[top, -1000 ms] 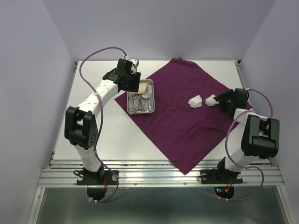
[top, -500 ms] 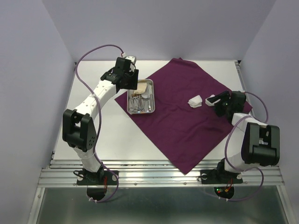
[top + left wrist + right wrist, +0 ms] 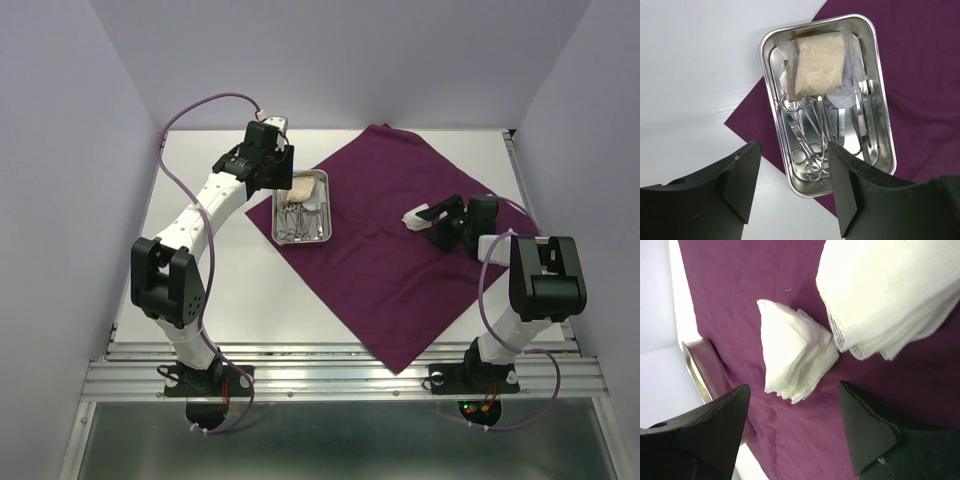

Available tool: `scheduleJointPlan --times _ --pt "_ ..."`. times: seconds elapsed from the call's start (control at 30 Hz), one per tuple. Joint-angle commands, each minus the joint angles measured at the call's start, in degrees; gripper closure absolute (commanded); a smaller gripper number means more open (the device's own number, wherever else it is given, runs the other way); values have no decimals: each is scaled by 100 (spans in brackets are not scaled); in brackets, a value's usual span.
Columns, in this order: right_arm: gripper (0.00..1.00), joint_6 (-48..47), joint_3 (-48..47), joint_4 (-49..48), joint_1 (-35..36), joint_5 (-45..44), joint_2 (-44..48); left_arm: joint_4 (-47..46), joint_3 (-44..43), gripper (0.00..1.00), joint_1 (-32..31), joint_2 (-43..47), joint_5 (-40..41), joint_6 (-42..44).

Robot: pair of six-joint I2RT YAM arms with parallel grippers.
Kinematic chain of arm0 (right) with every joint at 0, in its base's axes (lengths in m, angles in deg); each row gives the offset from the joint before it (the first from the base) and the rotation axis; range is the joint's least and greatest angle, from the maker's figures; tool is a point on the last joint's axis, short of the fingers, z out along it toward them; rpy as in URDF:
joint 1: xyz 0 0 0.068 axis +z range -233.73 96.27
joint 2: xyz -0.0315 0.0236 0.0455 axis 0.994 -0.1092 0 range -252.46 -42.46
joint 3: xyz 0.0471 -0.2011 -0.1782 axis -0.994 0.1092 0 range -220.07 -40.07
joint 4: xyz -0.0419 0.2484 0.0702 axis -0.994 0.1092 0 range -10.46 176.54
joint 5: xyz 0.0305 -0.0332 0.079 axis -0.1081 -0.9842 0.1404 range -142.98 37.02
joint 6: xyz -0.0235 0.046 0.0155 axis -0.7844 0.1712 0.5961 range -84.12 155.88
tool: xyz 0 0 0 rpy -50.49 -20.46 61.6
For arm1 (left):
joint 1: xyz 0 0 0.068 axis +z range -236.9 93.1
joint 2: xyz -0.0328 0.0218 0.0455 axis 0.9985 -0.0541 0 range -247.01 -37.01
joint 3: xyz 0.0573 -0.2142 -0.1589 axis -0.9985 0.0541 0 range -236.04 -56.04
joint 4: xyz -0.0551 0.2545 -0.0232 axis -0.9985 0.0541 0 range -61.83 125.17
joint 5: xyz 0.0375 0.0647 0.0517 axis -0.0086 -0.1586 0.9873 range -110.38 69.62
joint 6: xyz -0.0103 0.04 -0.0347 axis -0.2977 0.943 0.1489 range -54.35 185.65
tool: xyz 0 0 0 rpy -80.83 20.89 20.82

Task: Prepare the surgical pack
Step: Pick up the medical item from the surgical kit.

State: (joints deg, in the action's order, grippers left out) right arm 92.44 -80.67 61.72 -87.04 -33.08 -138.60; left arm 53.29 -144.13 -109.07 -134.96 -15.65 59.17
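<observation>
Folded gauze pad [image 3: 795, 357] lies just ahead of right end effector [image 3: 792, 402].

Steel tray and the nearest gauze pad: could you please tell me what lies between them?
Only bare purple cloth separates the steel tray and gauze pad, as the top view shows.

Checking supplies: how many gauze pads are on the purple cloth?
2. One gauze pad lies on the cloth nearer the tray; the other pad beside it. The tray's packet may hide more.
</observation>
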Motion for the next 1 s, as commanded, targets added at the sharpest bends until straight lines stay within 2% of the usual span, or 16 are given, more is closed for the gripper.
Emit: scheduleJointPlan --times 0.0,0.43,0.5,0.63,0.7,0.87,0.9,0.93,0.97 --pt "24 207 -159 -476 41 -21 -230 -139 -94 34 -41 294 98 -29" --pt "33 637 -334 -749 94 -206 -757 -139 -94 34 -33 268 116 -11" --pt "37 690 -378 -775 94 -223 -810 -131 -94 34 -33 268 133 -2" --pt "51 725 -352 -784 94 -338 -740 -131 -103 34 -33 259 125 -2" --pt "64 708 -370 -749 94 -390 -713 -131 -120 34 -33 233 90 -11" --pt "83 646 -449 -696 94 -399 -722 -148 -164 31 -33 189 -165 -81" --pt "86 620 -466 -696 94 -382 -722 -209 -138 29 -33 197 -226 -90" --pt "91 603 -501 -696 94 -356 -722 -227 -68 10 -33 198 -384 -90" --pt "93 585 -519 -696 94 -355 -722 -288 -68 3 -33 189 -385 -64"
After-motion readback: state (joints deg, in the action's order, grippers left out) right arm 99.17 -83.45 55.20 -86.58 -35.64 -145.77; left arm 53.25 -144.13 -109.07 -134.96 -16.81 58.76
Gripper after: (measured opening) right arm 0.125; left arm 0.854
